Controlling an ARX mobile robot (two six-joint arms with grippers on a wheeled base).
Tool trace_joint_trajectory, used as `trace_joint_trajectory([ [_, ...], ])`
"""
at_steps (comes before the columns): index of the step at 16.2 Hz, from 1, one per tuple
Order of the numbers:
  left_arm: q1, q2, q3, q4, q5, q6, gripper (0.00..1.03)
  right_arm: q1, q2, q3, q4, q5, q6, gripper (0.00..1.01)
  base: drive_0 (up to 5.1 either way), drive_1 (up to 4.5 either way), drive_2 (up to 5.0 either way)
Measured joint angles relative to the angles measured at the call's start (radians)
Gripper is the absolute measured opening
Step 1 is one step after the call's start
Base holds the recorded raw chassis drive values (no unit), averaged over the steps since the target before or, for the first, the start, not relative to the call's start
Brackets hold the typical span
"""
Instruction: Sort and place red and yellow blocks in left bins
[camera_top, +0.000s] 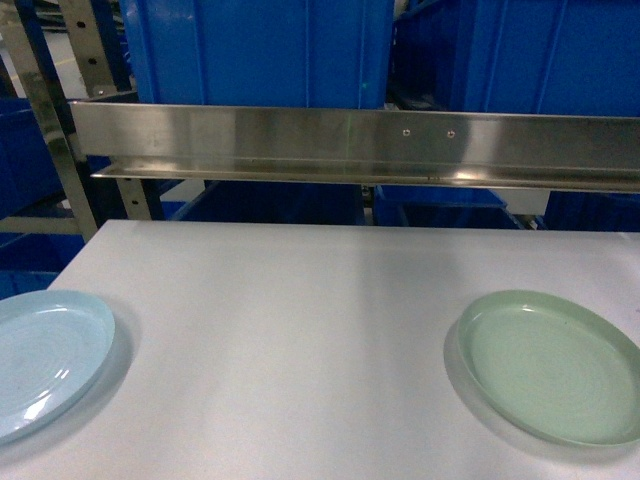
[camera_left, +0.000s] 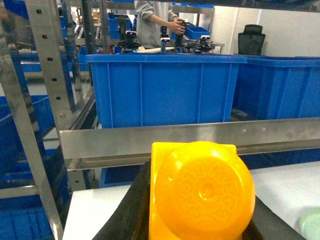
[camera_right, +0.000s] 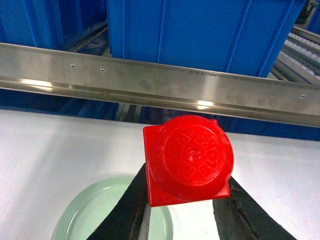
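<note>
Both grippers clamp a block, lifted for carrying to the bins.

Left gripper (camera_left: 197, 220) pinches the yellow block (camera_left: 200, 192); right gripper (camera_right: 187, 200) pinches the red block (camera_right: 189, 159) above the green plate (camera_right: 95, 212); blue bin (camera_left: 165, 87) waits behind the rail (camera_left: 165, 137).

A white table (camera_top: 330, 330) fills the foreground, with a pale blue plate (camera_top: 45, 355) at its left edge and a pale green plate (camera_top: 555, 365) on the right. A steel rail (camera_top: 350, 145) runs across behind it, fixed to a perforated metal upright (camera_left: 50, 75). Farther back, a person in grey (camera_left: 155, 22) stands at a bench beside a black chair (camera_left: 252, 37) and a white wall (camera_left: 292, 30).
</note>
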Motion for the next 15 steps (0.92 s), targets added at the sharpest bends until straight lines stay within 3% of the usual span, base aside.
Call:
trace_joint_trajectory([
  [9, 0.0, 0.0, 0.0, 0.0, 0.002, 0.0, 0.27, 0.0, 0.0, 0.0, 0.0, 0.0, 0.0, 0.28, 0.0, 0.0, 0.0],
  [13, 0.0, 0.006, 0.004, 0.004, 0.002, 0.0, 0.27, 0.0, 0.006, 0.002, 0.002, 0.0, 0.0, 0.28, 0.1, -3.96, 4.1],
  [15, 0.0, 0.004, 0.004, 0.003, 0.002, 0.0, 0.27, 0.0, 0.005, 0.003, 0.004, 0.0, 0.0, 0.28, -3.4, -1.83, 4.8],
])
